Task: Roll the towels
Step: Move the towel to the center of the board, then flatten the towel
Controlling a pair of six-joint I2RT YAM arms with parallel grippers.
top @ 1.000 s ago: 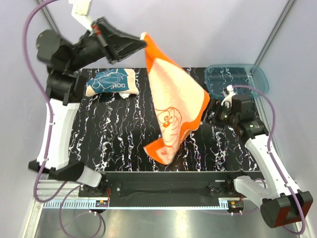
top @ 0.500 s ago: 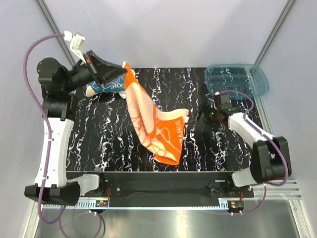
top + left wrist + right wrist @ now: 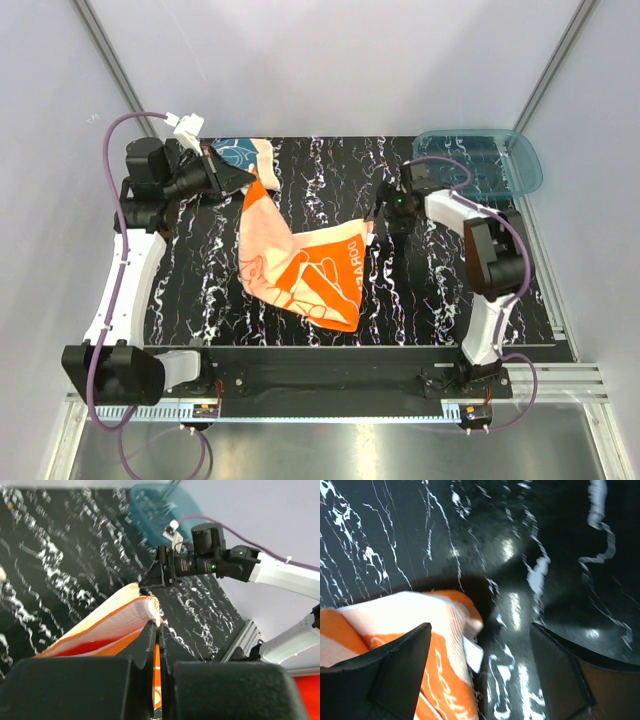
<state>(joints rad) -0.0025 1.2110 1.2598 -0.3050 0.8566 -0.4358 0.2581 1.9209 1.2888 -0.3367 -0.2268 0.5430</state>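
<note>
The bright orange towel point(image 3: 300, 268) lies partly rumpled across the middle of the black marbled table, cream back showing on its left part. My left gripper point(image 3: 247, 180) is shut on its upper left corner, and the pinched edge point(image 3: 145, 607) shows right at the fingertips point(image 3: 159, 625). My right gripper point(image 3: 380, 213) stands open just above the table at the towel's upper right corner point(image 3: 427, 615), which lies between the fingers, close to the left one point(image 3: 395, 675). The dark teal towel point(image 3: 240, 150) lies at the back left, mostly hidden behind my left gripper.
A translucent blue plastic tray point(image 3: 490, 160) sits at the table's back right corner, close behind the right arm point(image 3: 215, 562). The metal frame rail point(image 3: 330, 385) runs along the near edge.
My left gripper came down from high at the back left and lowered part of the orange towel onto the table, still holding its corner high above. The right arm swung left to the towel's right corner, its jaws staying open.
</note>
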